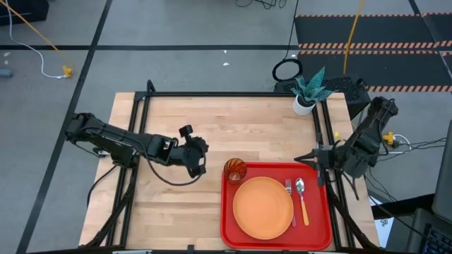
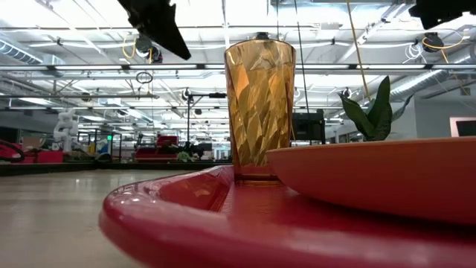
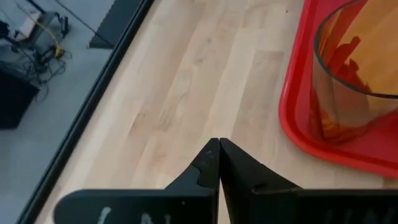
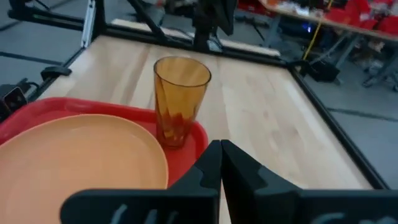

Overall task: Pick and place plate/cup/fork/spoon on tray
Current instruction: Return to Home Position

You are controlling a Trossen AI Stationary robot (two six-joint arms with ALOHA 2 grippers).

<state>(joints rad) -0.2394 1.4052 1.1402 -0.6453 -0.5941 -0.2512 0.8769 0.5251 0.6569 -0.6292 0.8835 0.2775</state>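
Note:
The red tray (image 1: 229,226) lies at the table's near right. On it rest the orange plate (image 1: 263,206), the amber cup (image 1: 235,170) upright at the tray's far left corner, the fork (image 1: 289,197) and the spoon (image 1: 302,200) side by side right of the plate. My left gripper (image 1: 200,169) is shut and empty, just left of the cup above the bare wood. My right gripper (image 1: 305,159) is shut and empty, above the tray's far right edge. The cup also shows in the left wrist view (image 3: 354,74) and right wrist view (image 4: 179,99).
A white pot with a green plant (image 1: 306,92) stands at the table's far right corner. Bare wood (image 1: 212,127) spreads over the table's left and far parts. A black frame (image 1: 226,94) runs along the table's edges.

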